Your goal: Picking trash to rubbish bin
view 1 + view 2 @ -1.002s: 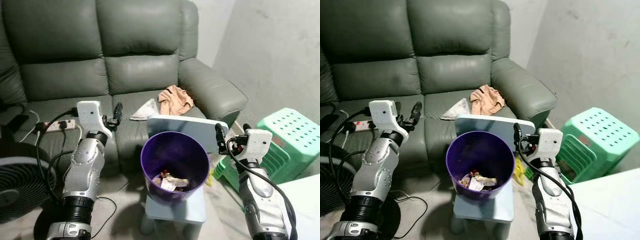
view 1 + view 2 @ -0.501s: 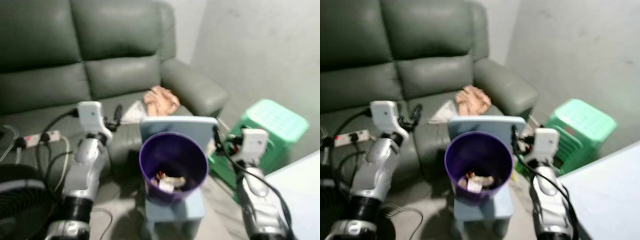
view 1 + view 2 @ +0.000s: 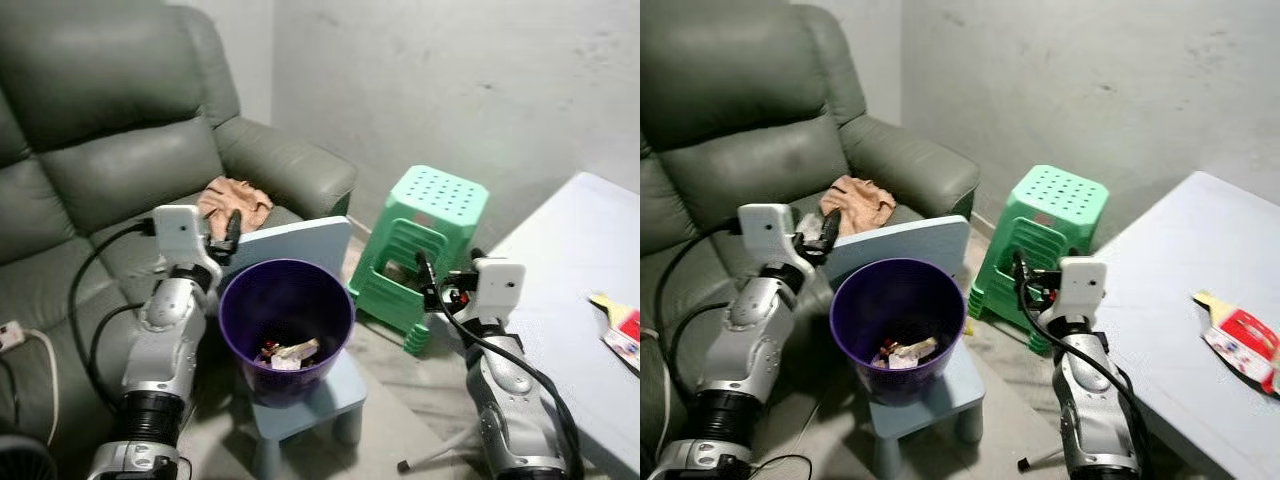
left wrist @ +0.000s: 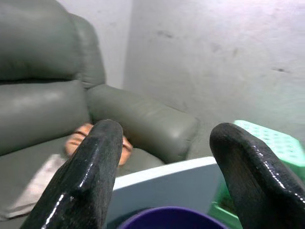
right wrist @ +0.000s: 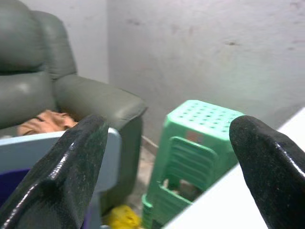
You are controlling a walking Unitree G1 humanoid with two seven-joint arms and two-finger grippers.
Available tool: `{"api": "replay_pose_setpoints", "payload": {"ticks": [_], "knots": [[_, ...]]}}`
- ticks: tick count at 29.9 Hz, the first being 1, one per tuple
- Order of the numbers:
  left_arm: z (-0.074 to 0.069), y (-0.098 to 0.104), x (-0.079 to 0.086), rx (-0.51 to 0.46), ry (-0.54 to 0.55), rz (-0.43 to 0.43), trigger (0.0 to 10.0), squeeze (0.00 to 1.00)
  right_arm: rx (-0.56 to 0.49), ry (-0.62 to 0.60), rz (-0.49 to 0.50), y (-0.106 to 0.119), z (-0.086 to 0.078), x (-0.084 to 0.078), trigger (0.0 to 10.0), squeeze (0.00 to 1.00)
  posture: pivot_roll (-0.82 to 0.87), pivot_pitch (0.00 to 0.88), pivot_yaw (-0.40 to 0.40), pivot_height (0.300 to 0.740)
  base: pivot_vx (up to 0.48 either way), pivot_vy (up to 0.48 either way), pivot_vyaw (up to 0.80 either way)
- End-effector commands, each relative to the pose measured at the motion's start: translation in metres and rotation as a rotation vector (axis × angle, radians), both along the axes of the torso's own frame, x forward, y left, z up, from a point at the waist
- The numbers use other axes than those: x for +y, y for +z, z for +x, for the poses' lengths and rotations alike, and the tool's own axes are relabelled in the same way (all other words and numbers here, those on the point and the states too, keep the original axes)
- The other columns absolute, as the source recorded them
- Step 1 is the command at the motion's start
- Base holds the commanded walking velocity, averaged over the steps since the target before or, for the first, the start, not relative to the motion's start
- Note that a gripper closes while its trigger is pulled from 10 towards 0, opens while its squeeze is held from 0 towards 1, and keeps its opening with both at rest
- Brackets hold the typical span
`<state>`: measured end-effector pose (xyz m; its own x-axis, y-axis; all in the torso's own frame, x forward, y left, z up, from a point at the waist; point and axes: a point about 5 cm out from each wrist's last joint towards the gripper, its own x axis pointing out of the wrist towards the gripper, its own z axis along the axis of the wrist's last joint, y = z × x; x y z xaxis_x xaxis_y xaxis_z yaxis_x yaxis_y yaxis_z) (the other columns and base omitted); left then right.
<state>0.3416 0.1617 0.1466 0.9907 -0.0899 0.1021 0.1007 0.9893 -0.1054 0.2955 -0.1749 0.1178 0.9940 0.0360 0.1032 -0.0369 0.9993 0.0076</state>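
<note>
Head pair looks down at the bin; both wrist views face forward, sharing sofa and stool.

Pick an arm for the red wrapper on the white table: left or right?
Right. The right tool is open and nearest the white table with the red wrapper; the left tool sits across the purple bin.

A small blue stool stands on the floor and bears the purple bin. A green stool stands beside it. On the pale table lies a red wrapper. A peach cloth rests on the sofa.
</note>
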Motion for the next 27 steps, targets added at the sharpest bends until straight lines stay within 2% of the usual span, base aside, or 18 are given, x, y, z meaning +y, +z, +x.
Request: {"api": "replay_pose_setpoints", "payload": {"ticks": [1, 10, 13, 18, 27], "knots": [[0.0013, 0.0040, -0.0021, -0.013, -0.022, 0.015, 10.0, 0.00, -0.013, -0.014, 0.001, 0.0050, 0.0020, -0.0008, 10.0, 0.00, -0.01, 0.000, -0.061, 0.740, 0.000, 0.000, -0.72], [0.0001, 0.0031, -0.0025, -0.013, -0.037, 0.025, 10.0, 0.00, -0.014, -0.026, 0.006, 0.0061, 0.0025, -0.0016, 10.0, 0.00, -0.01, 0.000, -0.064, 0.740, 0.000, 0.000, -0.72], [0.0001, 0.0020, -0.0032, -0.004, -0.032, 0.040, 10.0, 0.00, -0.012, -0.026, 0.008, 0.0059, 0.0026, -0.0010, 10.0, 0.00, 0.00, 0.000, -0.065, 0.740, 0.000, -0.477, -0.72], [-0.0003, 0.0014, -0.0038, 0.002, -0.028, 0.019, 10.0, 0.00, -0.007, -0.026, 0.007, 0.0047, 0.0021, -0.0009, 10.0, 0.00, 0.00, 0.000, -0.068, 0.740, 0.000, 0.000, -0.72], [-0.0010, -0.0003, -0.0033, 0.012, -0.021, 0.034, 10.0, 0.00, -0.001, -0.025, 0.006, 0.0043, 0.0016, -0.0007, 10.0, 0.00, 0.00, 0.000, -0.072, 0.740, 0.000, 0.000, -0.72]]}}
